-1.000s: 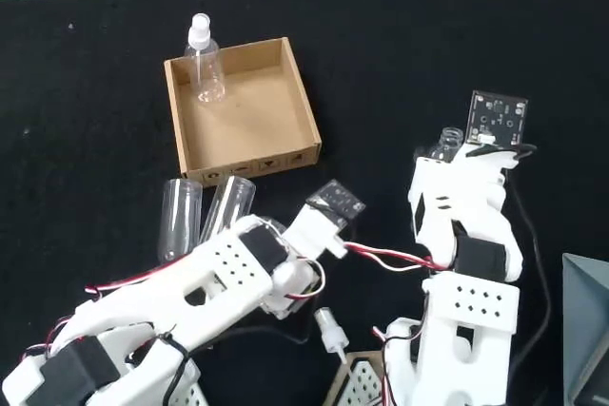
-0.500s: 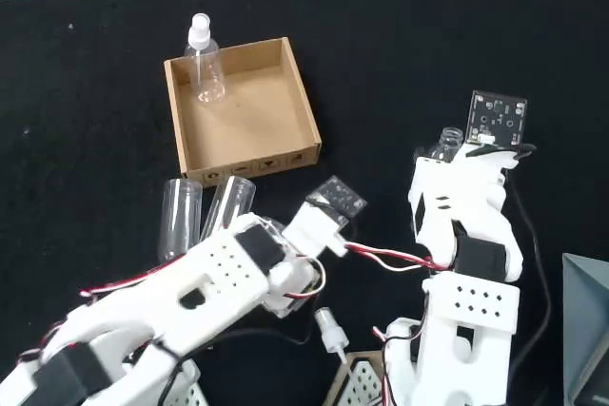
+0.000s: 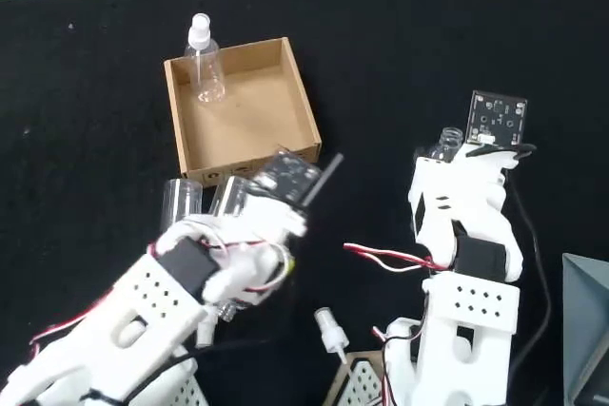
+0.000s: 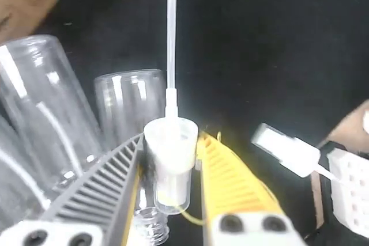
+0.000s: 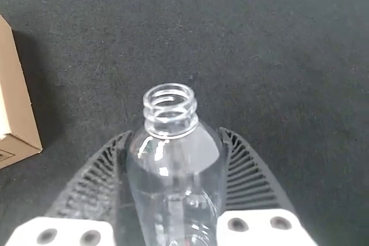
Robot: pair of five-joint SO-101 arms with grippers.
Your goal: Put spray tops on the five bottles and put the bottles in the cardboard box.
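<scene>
My left gripper [image 4: 170, 154] is shut on a white spray top [image 4: 170, 148] whose thin dip tube points away from the wrist. It hangs over two capped clear bottles [image 4: 40, 113] [image 4: 130, 105] lying in front of the cardboard box [image 3: 304, 102]. A third bottle's open neck [image 4: 153, 229] shows under the fingers. My right gripper [image 5: 173, 136] is shut on an upright open bottle [image 5: 170, 142], to the right of the box [image 3: 445, 143]. One capped bottle [image 3: 203, 64] stands at the box's back left corner. A loose spray top [image 3: 330, 328] lies between the arms.
The table is covered in black cloth. A red and white cable [image 3: 385, 259] runs between the arms. White perforated arm bases [image 3: 366, 377] sit at the front edge. A grey object [image 3: 585, 320] stands at the right edge.
The left arm has risen and turned its wrist, carrying the spray top over the lying bottles. The right arm and its bottle have not moved.
</scene>
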